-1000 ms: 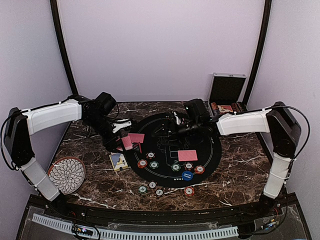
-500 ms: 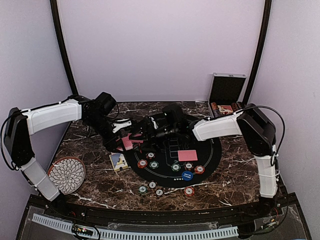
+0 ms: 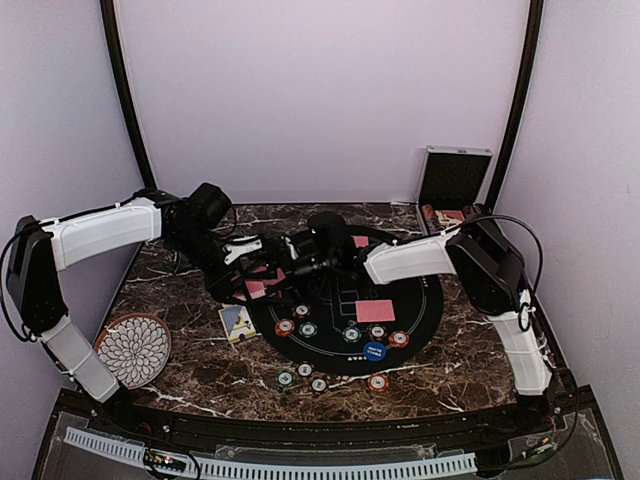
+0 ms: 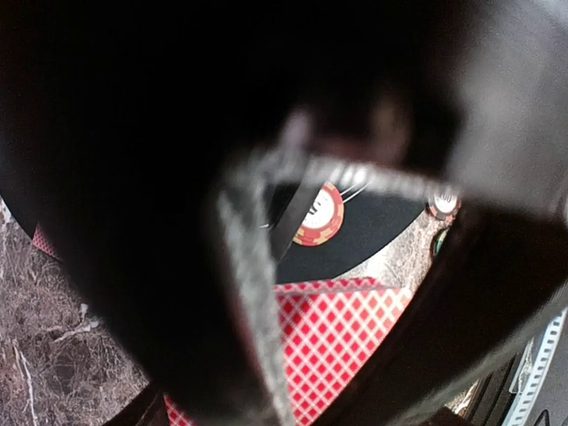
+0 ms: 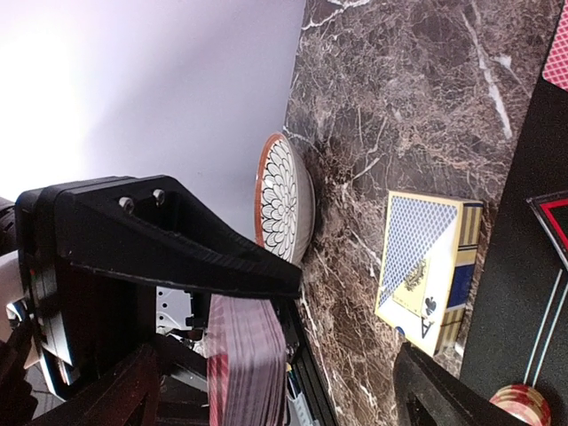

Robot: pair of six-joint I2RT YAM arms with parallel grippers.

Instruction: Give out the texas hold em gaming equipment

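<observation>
A: What was noted of the table top [image 3: 480, 342]?
B: A dark, veined, marble-like surface with a polished sheen was seen; the round black mat [image 3: 425, 310] on it looked matt, like felt.
A: And the smaller things?
B: The red-backed playing cards [image 4: 342, 342] were judged printed card, the card box [image 5: 424, 266] smooth cardboard, the patterned plate [image 5: 284, 202] glazed ceramic, the arm casings [image 3: 100, 232] smooth white plastic.

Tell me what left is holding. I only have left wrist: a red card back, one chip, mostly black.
Observer: Left gripper is shut on a red-backed deck, over the mat's left edge.
Operator: Where's right?
Observer: Right gripper is open, at the deck; its wrist view shows the deck inside its open jaws.
Operator: Anything dealt?
Observer: Two face-down cards lie on the mat, one right of centre, one at the back.
</observation>
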